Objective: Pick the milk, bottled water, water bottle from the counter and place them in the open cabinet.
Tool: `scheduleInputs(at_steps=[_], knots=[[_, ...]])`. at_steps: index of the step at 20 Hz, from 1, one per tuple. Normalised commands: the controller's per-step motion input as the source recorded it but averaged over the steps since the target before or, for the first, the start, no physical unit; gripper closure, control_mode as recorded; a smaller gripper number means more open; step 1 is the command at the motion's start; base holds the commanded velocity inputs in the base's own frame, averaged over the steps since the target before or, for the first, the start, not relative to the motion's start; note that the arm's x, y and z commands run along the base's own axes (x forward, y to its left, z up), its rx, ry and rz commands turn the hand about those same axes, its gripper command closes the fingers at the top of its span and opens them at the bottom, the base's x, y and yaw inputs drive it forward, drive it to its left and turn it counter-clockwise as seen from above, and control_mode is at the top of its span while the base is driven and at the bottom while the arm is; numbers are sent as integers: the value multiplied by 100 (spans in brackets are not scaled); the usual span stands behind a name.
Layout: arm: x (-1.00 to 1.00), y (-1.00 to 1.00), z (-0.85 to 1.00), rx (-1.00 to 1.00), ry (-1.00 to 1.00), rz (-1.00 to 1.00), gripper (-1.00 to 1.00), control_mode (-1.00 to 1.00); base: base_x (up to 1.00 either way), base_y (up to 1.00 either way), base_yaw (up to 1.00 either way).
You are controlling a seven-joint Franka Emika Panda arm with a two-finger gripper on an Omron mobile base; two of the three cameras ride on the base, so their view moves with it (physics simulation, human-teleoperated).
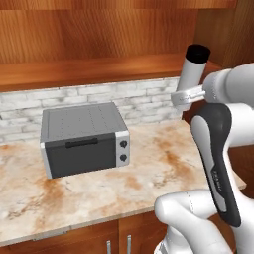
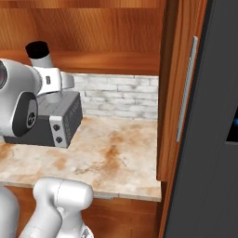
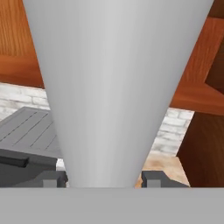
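The two-finger gripper is clamped on the tall silver-grey metal water bottle with a black cap, held tilted in the air. It hangs just below the reddish-brown wooden cabinet shelf, above the marble counter, right of a grey toaster oven.

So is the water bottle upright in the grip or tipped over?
Nearly upright, leaning slightly. The water bottle is held off the counter by the gripper, black cap uppermost, level with the cabinet shelf.

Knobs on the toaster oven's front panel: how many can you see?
2. Both sit on the light panel at the right end of the toaster oven, stacked one above the other: upper knob, lower knob. None looks hidden.
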Motion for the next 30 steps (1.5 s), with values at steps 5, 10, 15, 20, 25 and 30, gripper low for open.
scheduleInputs(at_steps=[5, 10, 15, 20, 25, 30], knots=[[33, -14, 15, 0, -2, -6, 100, -100, 0, 0, 0], [24, -11, 17, 0, -2, -6, 100, -100, 0, 0, 0], [31, -11, 1, -1, -2, -6, 100, -100, 0, 0, 0], [29, -14, 5, 0, -4, -2, 100, -100, 0, 0, 0], [19, -17, 15, 0, -10, 0, 100, -100, 0, 0, 0], [23, -9, 4, 0, -4, 0, 100, -100, 0, 0, 0]])
